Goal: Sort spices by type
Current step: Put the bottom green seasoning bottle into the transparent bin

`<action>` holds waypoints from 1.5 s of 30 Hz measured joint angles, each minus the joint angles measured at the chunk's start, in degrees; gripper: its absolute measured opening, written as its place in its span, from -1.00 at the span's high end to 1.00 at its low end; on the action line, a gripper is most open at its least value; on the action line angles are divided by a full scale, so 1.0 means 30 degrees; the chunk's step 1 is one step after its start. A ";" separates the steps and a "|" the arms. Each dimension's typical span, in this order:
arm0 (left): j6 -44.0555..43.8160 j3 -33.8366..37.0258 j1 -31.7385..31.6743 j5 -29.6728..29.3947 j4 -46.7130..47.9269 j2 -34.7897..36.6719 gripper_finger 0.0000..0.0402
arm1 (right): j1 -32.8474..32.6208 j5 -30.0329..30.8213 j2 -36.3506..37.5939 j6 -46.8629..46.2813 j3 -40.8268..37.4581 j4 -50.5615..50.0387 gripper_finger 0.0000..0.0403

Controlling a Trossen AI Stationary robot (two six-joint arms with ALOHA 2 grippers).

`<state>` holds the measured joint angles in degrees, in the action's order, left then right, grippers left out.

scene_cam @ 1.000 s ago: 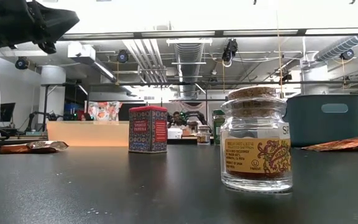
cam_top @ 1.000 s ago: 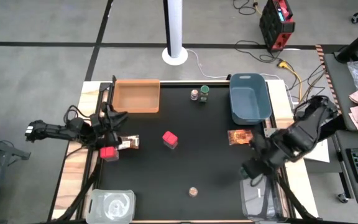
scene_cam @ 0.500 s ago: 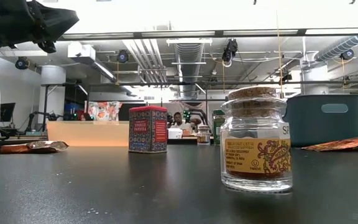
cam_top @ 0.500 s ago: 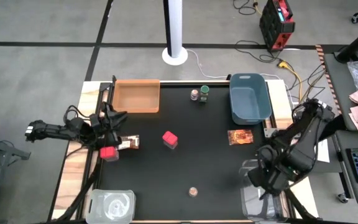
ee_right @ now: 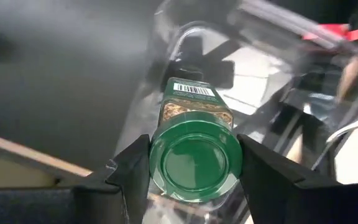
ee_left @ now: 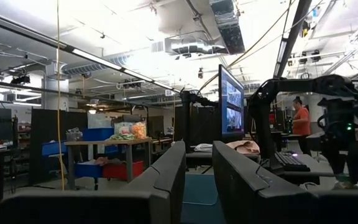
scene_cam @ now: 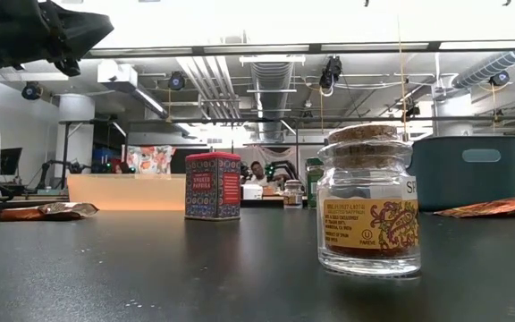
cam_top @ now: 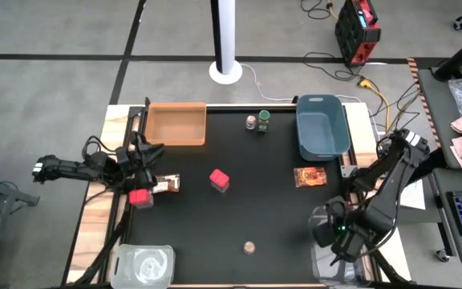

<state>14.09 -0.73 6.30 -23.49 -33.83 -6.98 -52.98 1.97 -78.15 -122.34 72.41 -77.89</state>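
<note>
My right gripper (cam_top: 332, 233) hangs over the clear container (cam_top: 339, 258) at the near right corner, shut on a green-capped jar (ee_right: 194, 124). My left gripper (ee_left: 197, 186) waits at the table's left edge (cam_top: 152, 150), fingers level and a little apart, holding nothing. Beside it, one red box (cam_top: 140, 197) and a packet (cam_top: 165, 185) lie on the table. The other red box (cam_top: 219, 180) stands mid-table. A second packet (cam_top: 310, 176) lies at the right. A cork-capped jar (scene_cam: 369, 201) stands near the near edge. Two jars (cam_top: 257, 122) stand at the far edge. My right gripper pinches the jar's green cap (ee_right: 194, 163) between its two fingers (ee_right: 132, 171), one on each side, coming from above and pointing down. The jar hangs upright below the fingers, its labelled body (ee_right: 194, 93) inside the clear container's wall (ee_right: 166, 37). Whether its base rests there I cannot tell.
An orange tray (cam_top: 176, 124) sits at the far left and a blue tub (cam_top: 322, 126) at the far right. A second clear container (cam_top: 143, 265) is at the near left corner. Bare black table lies between the middle red box and the near edge.
My right arm has shifted a little toward the table's near edge, still over the clear container at the near right, carrying the green-capped jar. The left arm and the other spices have kept still.
</note>
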 joint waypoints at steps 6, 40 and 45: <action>0.0000 0.0000 -0.0006 0.0000 0.0076 0.0000 0.67 | -0.0003 0.0033 0.0024 -0.0233 -0.0557 0.0109 0.04; -0.0007 0.0000 0.0000 0.0004 0.0127 0.0000 0.67 | -0.0003 -0.0311 0.1181 -0.0219 -0.4008 0.3799 0.04; -0.0007 0.0000 -0.0006 0.0006 0.0127 0.0000 0.67 | 0.0005 -0.0310 0.1282 -0.0227 -0.4127 0.3796 0.04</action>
<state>14.06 -0.73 6.28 -23.47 -33.45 -6.98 -52.97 1.04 -74.30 -123.02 60.03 -66.50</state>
